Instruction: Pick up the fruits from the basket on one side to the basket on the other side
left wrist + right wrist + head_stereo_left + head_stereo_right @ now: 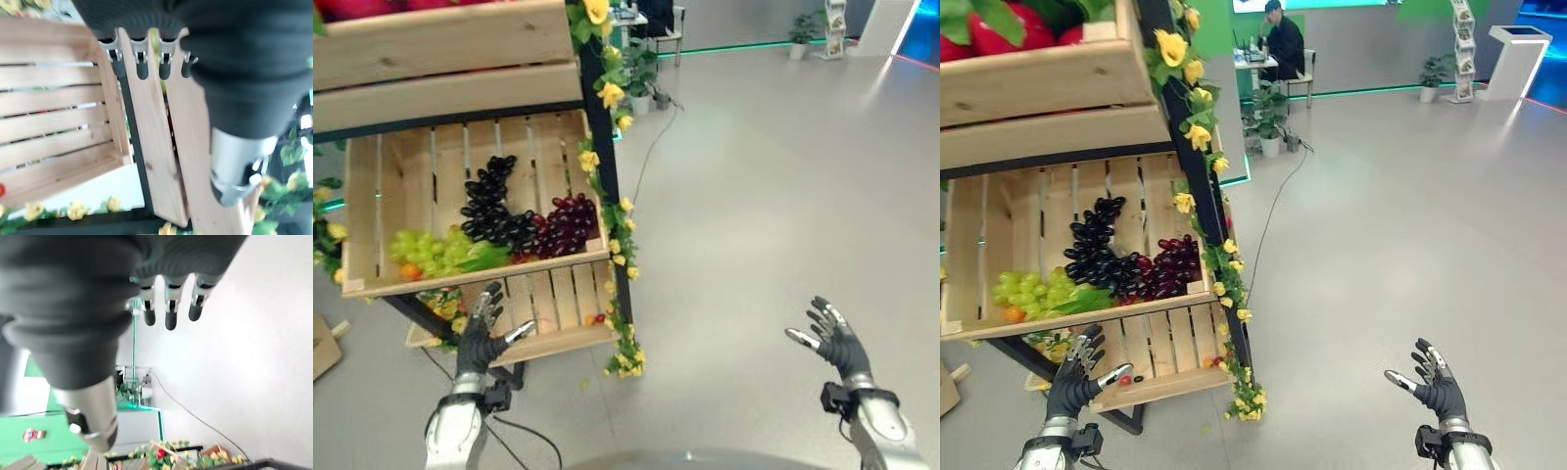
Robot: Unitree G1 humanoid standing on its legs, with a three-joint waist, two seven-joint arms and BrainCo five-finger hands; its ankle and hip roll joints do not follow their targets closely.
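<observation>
Nearest, left hand [480, 338] is raised before the lower crate [558, 313], fingers spread, holding nothing; right hand [832, 338] hangs over bare floor [773, 196], fingers likewise spread and empty. Beyond, the middle crate [372, 206] holds green grapes [431, 250], black grapes [489, 201] and red grapes [568, 223]. Farther back, a person [1283, 44] sits at a desk.
</observation>
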